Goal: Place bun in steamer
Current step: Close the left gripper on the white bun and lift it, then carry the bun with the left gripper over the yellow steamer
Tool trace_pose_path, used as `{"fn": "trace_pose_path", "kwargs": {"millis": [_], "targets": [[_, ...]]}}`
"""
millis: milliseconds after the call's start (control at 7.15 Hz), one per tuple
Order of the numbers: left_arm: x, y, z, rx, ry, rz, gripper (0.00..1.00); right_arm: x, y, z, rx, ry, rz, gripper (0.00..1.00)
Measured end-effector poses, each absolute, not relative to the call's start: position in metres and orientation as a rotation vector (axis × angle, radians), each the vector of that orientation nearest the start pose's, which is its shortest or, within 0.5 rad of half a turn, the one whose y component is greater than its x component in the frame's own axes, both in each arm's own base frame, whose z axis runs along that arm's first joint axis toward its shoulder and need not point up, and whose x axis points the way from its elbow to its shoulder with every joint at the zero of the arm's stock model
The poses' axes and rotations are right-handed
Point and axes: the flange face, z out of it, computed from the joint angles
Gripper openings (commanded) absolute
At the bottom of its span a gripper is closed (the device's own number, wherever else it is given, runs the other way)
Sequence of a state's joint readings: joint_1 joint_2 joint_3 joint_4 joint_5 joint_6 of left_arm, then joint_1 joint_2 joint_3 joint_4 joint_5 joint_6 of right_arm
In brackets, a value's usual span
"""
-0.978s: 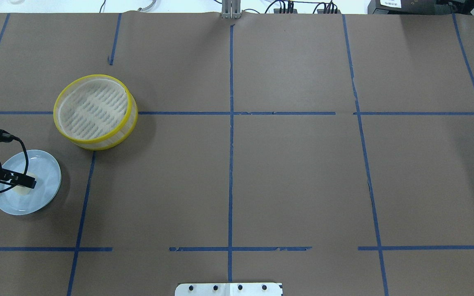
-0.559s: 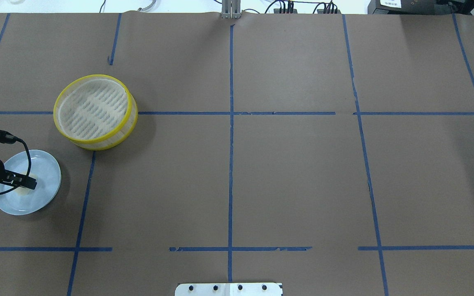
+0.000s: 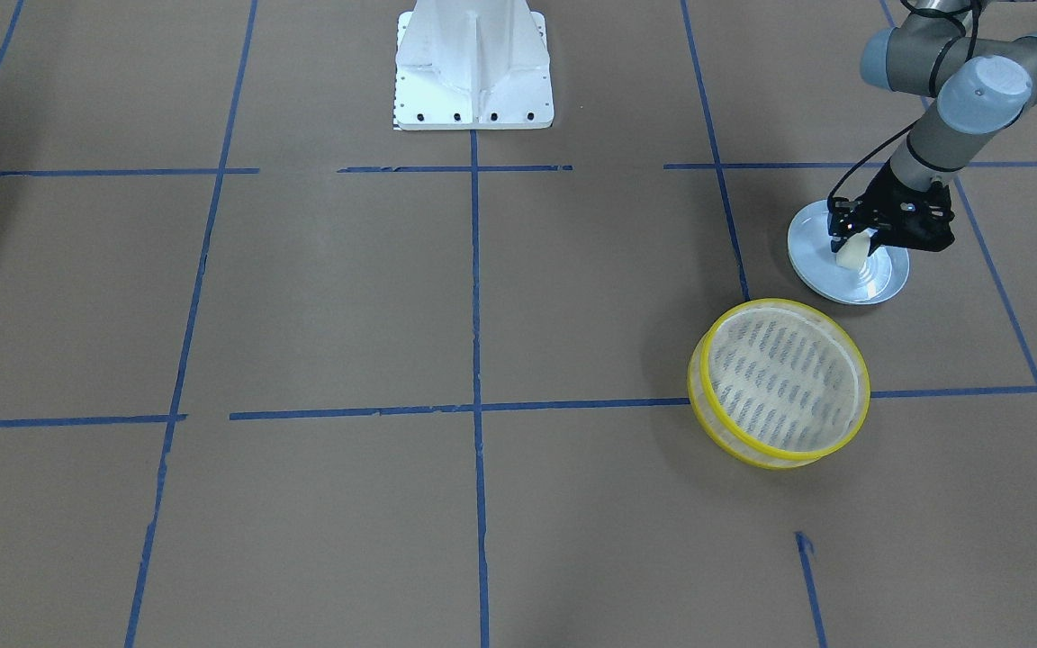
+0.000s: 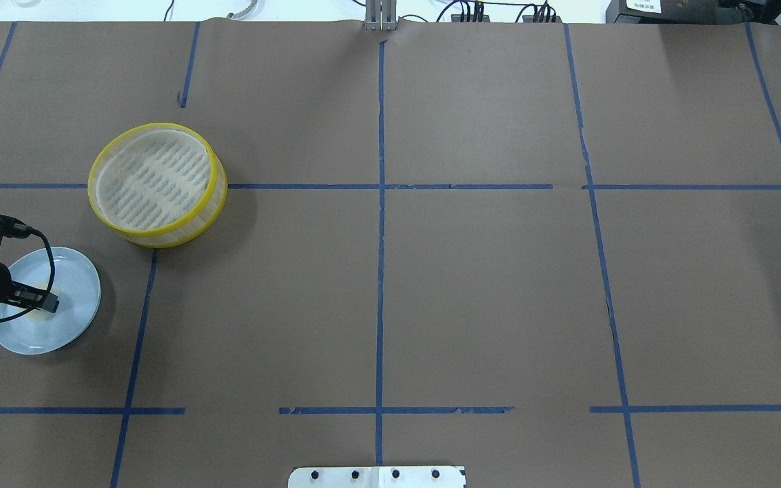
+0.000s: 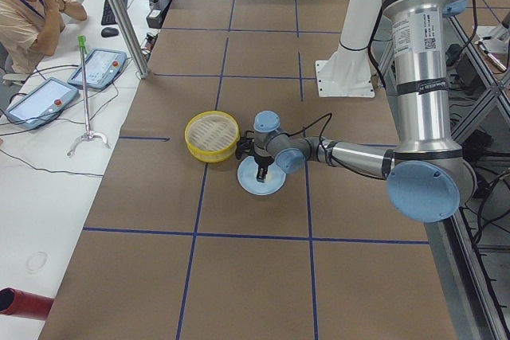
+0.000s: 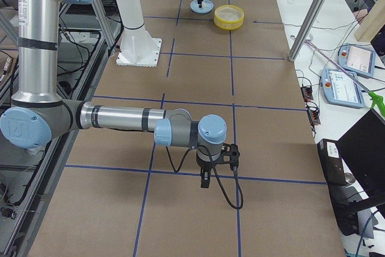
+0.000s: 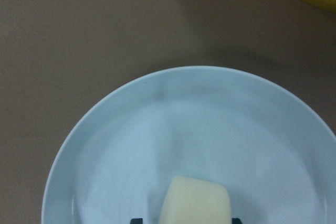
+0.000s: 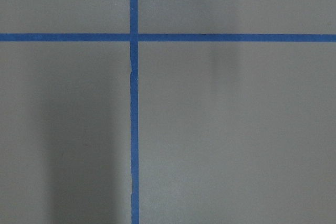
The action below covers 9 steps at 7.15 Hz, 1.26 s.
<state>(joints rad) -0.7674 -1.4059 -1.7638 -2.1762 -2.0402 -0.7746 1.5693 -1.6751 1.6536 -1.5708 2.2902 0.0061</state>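
Note:
The bun (image 3: 852, 255), a small cream-white block, is over the middle of the pale blue plate (image 3: 843, 284). My left gripper (image 3: 853, 247) points down over the plate and is closing on the bun. In the left wrist view the bun (image 7: 195, 204) sits between the two black fingertips at the bottom edge. The steamer (image 3: 780, 382), with yellow rims and a slotted floor, stands beside the plate and has nothing in it. It also shows in the overhead view (image 4: 153, 177). My right gripper (image 6: 204, 180) hangs over bare table far away. I cannot tell whether it is open or shut.
Brown paper with blue tape lines covers the table. The white robot base (image 3: 473, 67) stands at mid-table on the robot's side. The plate (image 4: 72, 285) lies near the table's left edge. An operator sits at a side desk with tablets (image 5: 96, 69).
The left wrist has shifted slightly over the plate, and less of the bun shows beside the fingers. The steamer and plate have not moved.

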Motion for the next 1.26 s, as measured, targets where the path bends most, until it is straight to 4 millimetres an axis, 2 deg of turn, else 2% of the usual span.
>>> {"fn": "trace_pose_path", "kwargs": {"millis": [419, 559, 839, 978, 1258], "targets": [[0.266, -0.380, 0.579, 0.122, 0.767, 0.175, 0.31, 0.067, -0.446, 0.671, -0.023, -0.719, 0.012, 1.00], [0.266, -0.381, 0.569, 0.133, 0.781, 0.171, 0.31, 0.067, -0.446, 0.671, -0.023, -0.719, 0.012, 1.00], [0.257, -0.386, 0.530, 0.185, 0.831, 0.160, 0.31, 0.067, -0.446, 0.671, -0.023, -0.719, 0.012, 1.00], [0.244, -0.400, 0.511, 0.227, 0.852, 0.130, 0.31, 0.067, -0.446, 0.671, -0.023, -0.719, 0.012, 1.00], [0.220, -0.448, 0.469, 0.324, 0.885, 0.053, 0.31, 0.067, -0.446, 0.671, -0.023, -0.719, 0.012, 1.00]]}}
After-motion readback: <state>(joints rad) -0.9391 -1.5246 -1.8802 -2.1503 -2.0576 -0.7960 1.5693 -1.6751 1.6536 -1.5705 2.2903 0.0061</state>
